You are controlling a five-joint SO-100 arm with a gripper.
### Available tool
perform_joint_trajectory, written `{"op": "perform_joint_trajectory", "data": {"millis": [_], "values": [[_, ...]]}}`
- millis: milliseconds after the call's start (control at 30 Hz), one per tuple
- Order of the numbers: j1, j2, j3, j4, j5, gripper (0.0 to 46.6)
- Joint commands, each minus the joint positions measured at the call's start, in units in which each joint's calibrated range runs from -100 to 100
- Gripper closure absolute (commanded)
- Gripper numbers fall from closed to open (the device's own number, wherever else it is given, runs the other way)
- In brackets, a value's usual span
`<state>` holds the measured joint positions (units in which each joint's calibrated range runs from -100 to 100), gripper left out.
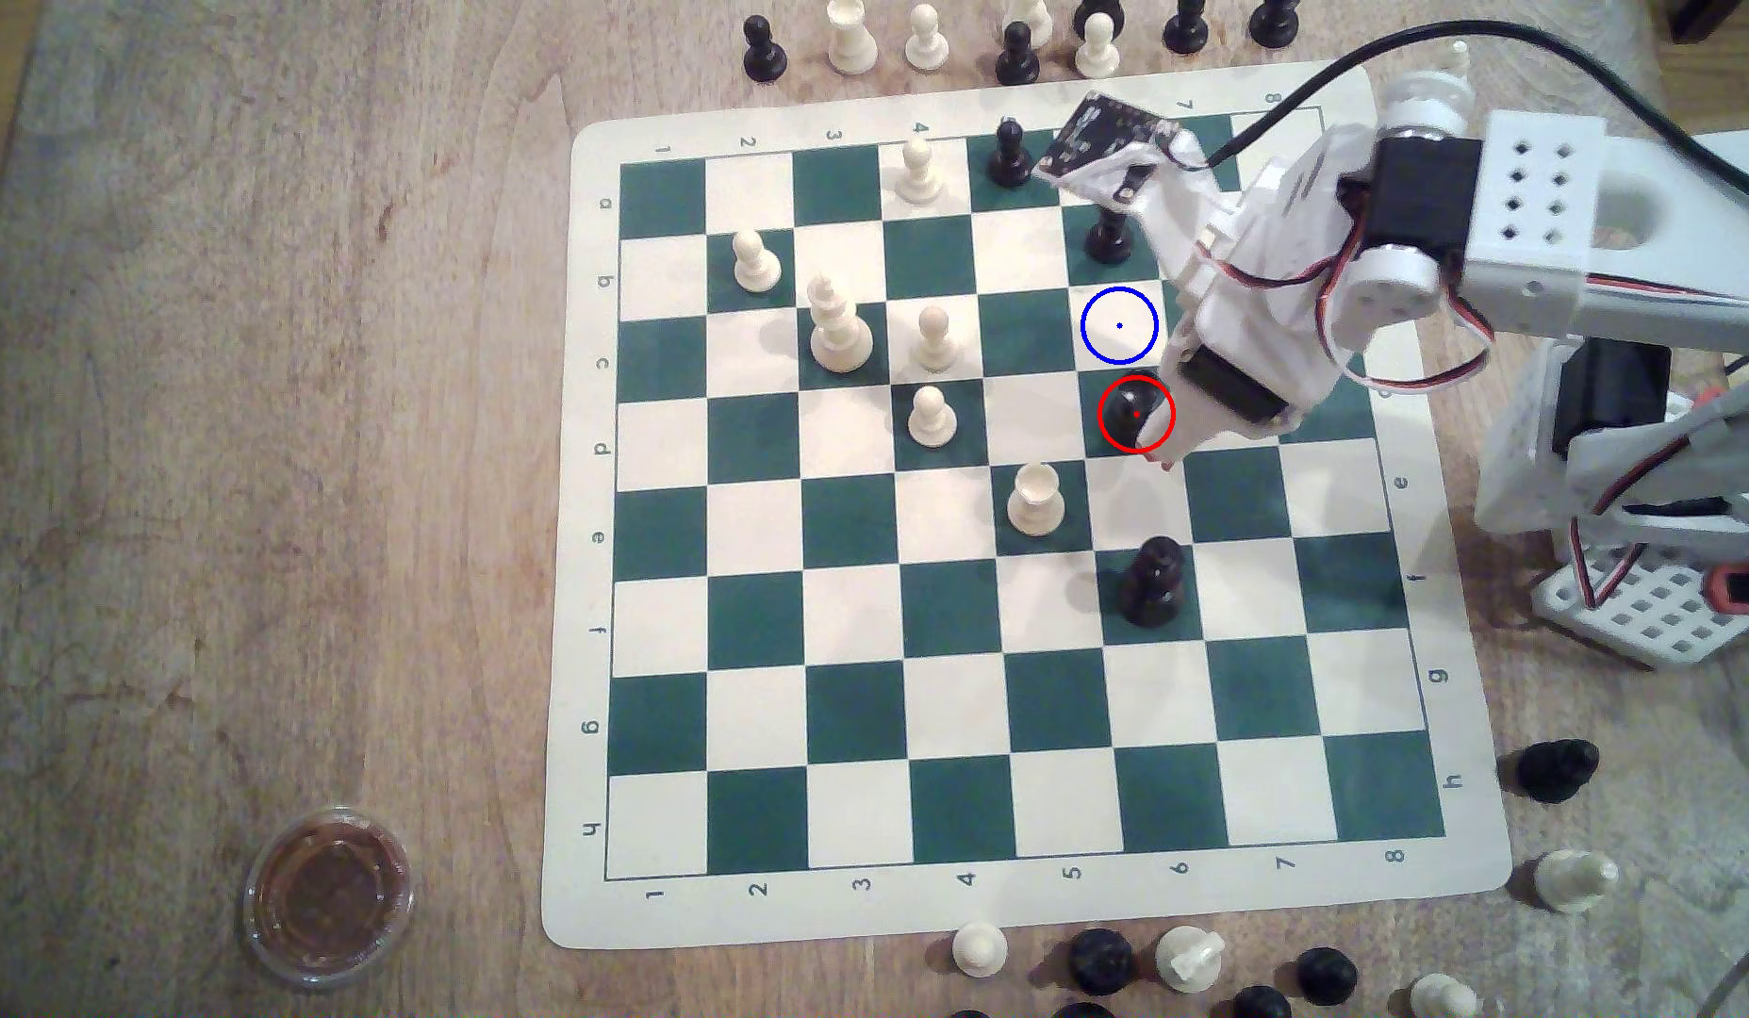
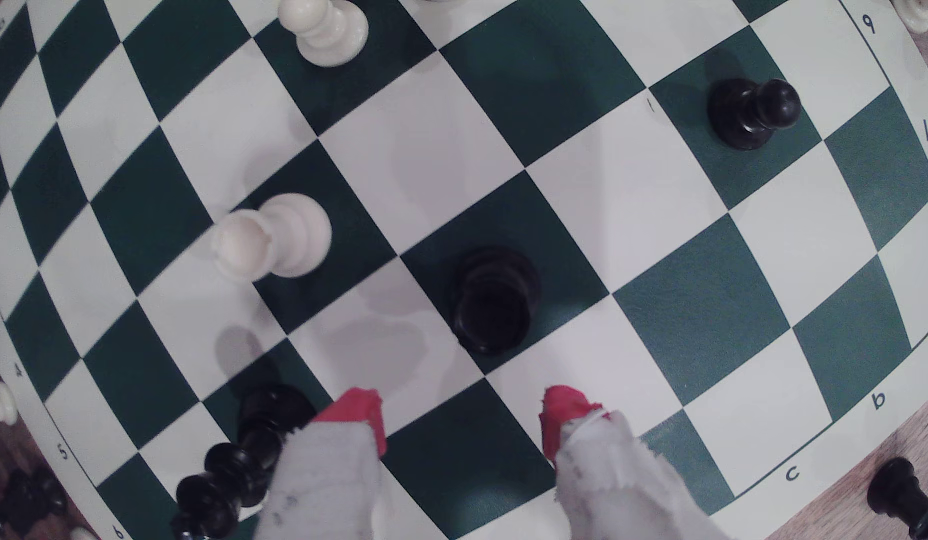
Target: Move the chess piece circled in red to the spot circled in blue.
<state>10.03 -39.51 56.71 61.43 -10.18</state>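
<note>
End effector spread wide, empty, just above black chess piece.

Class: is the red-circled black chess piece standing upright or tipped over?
Upright: the chess piece stands on its round base on a green square, ahead of the open gripper.

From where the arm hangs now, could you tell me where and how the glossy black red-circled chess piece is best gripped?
Grip the glossy black chess piece around its tapering body above the wide round base, coming straight down from above. It stands upright on its green square with all but one of the neighbouring squares free, and the open gripper, red-tipped fingers apart, probably needs to advance first to straddle it.
</note>
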Motion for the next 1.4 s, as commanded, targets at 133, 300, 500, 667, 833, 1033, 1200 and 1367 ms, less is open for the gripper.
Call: {"op": "perform_joint_trajectory", "data": {"millis": [133, 300, 500, 667, 833, 1033, 1200, 1367], "values": [[-0.84, 6.57, -1.68, -2.96, 1.03, 31.3], [-1.07, 8.86, -1.32, -5.50, 1.17, 30.2], [-0.68, 10.56, -0.86, -7.87, 1.37, 30.2], [0.80, 9.20, -0.41, -10.16, 2.05, 31.7], [2.05, 8.18, -0.50, -10.90, 2.74, 30.6], [1.66, 6.91, -0.32, -11.56, 2.54, 31.1], [1.19, 5.72, -0.32, -11.56, 2.39, 33.0], [0.65, 5.55, -0.32, -10.90, 2.39, 38.8]]}}
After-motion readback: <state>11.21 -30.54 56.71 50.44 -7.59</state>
